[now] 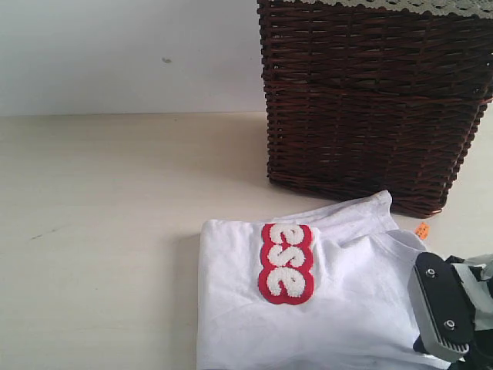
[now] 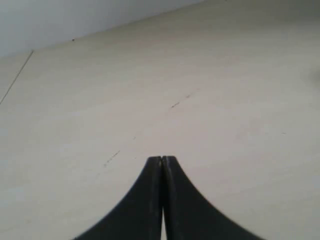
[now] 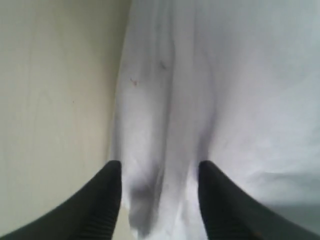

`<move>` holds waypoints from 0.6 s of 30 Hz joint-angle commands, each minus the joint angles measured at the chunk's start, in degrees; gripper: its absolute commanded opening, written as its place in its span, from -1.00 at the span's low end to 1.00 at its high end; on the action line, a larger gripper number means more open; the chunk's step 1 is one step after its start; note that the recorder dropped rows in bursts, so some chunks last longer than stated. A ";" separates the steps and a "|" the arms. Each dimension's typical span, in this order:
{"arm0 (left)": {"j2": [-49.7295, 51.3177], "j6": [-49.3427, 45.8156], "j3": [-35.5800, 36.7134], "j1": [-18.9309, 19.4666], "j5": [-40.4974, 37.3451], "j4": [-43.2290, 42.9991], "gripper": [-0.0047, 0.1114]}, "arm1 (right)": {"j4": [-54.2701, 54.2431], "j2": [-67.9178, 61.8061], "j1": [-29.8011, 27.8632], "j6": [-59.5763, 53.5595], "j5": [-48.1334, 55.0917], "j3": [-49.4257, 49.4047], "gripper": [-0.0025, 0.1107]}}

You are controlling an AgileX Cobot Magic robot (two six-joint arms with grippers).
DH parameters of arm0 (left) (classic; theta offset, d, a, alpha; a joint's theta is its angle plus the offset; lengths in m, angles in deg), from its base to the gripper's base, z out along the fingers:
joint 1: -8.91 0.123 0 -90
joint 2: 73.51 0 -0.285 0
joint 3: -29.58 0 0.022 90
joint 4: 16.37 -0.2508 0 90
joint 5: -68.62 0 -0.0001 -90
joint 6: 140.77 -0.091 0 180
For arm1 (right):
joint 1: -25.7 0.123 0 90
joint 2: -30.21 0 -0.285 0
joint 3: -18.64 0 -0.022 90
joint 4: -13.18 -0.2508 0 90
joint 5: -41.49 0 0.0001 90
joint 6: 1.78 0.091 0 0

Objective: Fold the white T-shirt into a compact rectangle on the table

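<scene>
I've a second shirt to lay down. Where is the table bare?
Bare: the wide stretch of table left of the white T-shirt, back to the wall; the left gripper hangs shut over bare tabletop. Crowded: the right, where wicker basket, shirt and right gripper sit close together.

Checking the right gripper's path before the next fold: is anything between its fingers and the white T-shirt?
Nothing visible. The right gripper has its fingers apart directly over the white T-shirt, near its edge on the table.
</scene>
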 commanded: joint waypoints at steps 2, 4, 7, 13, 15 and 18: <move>0.33 -0.07 -0.21 0.12 0.28 -0.09 -0.92 | -0.09 11.99 0.24 2.60 -0.35 -0.24 0.13; 0.33 -0.07 -0.21 0.12 0.28 -0.09 -0.92 | -0.34 16.79 0.24 2.60 -6.62 -0.24 0.12; 0.33 -0.07 -0.21 0.12 0.28 -0.09 -0.92 | -4.60 18.72 0.24 3.14 -18.58 -0.24 0.12; 0.33 -0.07 -0.21 0.12 0.28 -0.09 -0.92 | -16.95 3.11 0.24 2.65 -26.01 0.36 0.07; 0.33 -0.07 -0.21 0.12 0.28 -0.09 -0.92 | -19.22 -2.03 0.24 2.86 -28.58 1.26 -0.04; 0.33 -0.07 -0.21 0.12 0.28 -0.09 -0.92 | -23.30 -7.10 0.24 3.10 -34.55 3.54 -0.29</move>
